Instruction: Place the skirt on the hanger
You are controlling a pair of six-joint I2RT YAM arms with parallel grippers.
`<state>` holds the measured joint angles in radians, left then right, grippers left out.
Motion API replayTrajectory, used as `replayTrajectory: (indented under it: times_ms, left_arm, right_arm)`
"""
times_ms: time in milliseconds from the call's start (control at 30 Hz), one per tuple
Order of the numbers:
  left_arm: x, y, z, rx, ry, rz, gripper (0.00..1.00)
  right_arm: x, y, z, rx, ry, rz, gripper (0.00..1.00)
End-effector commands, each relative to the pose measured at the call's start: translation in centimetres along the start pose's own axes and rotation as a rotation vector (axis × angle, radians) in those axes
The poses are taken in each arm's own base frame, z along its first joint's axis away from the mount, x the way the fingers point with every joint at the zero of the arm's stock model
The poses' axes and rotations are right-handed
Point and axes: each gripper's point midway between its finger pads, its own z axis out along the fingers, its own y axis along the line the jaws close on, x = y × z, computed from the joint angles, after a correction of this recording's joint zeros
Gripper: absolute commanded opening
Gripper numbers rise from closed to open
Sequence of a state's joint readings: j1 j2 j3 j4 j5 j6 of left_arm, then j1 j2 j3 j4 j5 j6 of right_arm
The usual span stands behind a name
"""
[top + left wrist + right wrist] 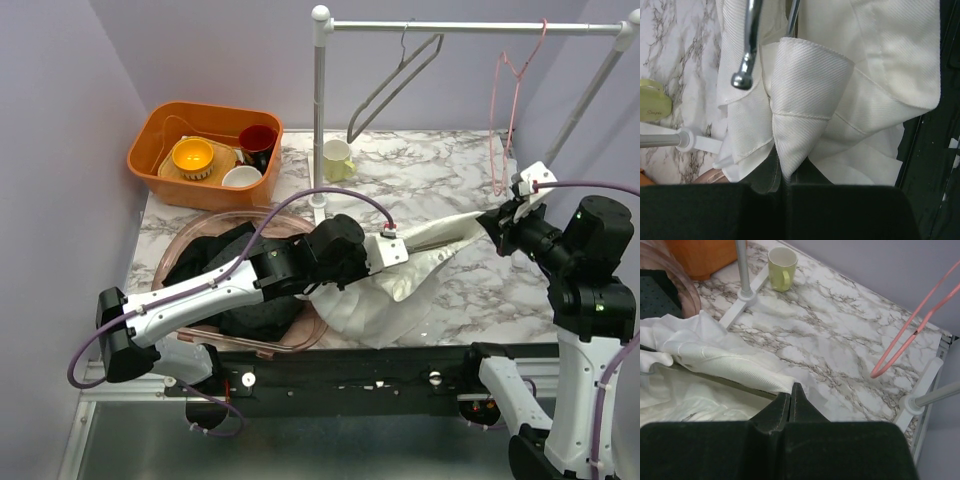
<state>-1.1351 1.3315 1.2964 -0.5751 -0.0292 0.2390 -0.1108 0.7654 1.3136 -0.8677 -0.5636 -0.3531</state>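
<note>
The white skirt point(400, 290) spans the counter point(440, 170) near centre. The left hand point(392, 247) pinches a fold and the right hand point(497, 222) pinches the waistband, apparently holding it taut along the metal hanger point(746, 50).

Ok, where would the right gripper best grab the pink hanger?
Pinch the pink hanger at its lowest bend, from the near side: it dangles from the rail, that thin wire bend lowest, unobstructed, nearest the right gripper, shut on the skirt.
</note>
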Motion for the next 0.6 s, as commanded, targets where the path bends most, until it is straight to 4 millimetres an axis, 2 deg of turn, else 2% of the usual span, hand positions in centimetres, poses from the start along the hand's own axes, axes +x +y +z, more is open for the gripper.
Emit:
replayTrajectory:
  times_ms: [0,133,200,267,300,333,400,433,567]
  left_arm:
    - [5.2,1.1,-0.4,-0.094,0.248,0.037,0.0]
    - [5.6,1.8,0.0,-0.15,0.277,0.042,0.0]
    - [4.8,1.5,-0.1,-0.135,0.233,0.027,0.0]
    - [3.2,1.3,-0.1,-0.124,0.149,0.002,0.0]
    - [2.4,1.3,-0.6,-0.119,0.11,-0.007,0.0]
    - [1.4,1.4,-0.7,-0.123,0.069,-0.022,0.0]
    - [0.1,1.2,-1.3,-0.114,0.012,-0.041,0.0]
    - [-1.0,1.2,-1.3,-0.102,-0.037,-0.05,0.0]
    - [-3.5,1.0,-1.7,-0.09,-0.152,-0.098,0.0]
  right_arm:
    - [-3.1,0.5,-2.5,0.03,-0.104,-0.093,0.0]
    - [-3.9,1.3,-4.4,0.052,-0.128,-0.13,0.01]
    - [-4.0,1.8,-5.0,0.041,-0.122,-0.138,0.01]
    - [-2.4,2.8,-4.9,-0.013,-0.082,-0.157,0.01]
    - [-1.0,4.2,-4.3,-0.102,-0.06,-0.147,0.01]
    - [1.1,5.6,-4.2,-0.192,-0.006,-0.18,0.01]
    - [3.3,8.3,-4.0,-0.361,0.01,-0.184,0.0]
    - [5.9,9.5,-4.0,-0.447,0.063,-0.191,0.01]
    - [9.4,12.0,-4.3,-0.601,0.081,-0.219,0.01]
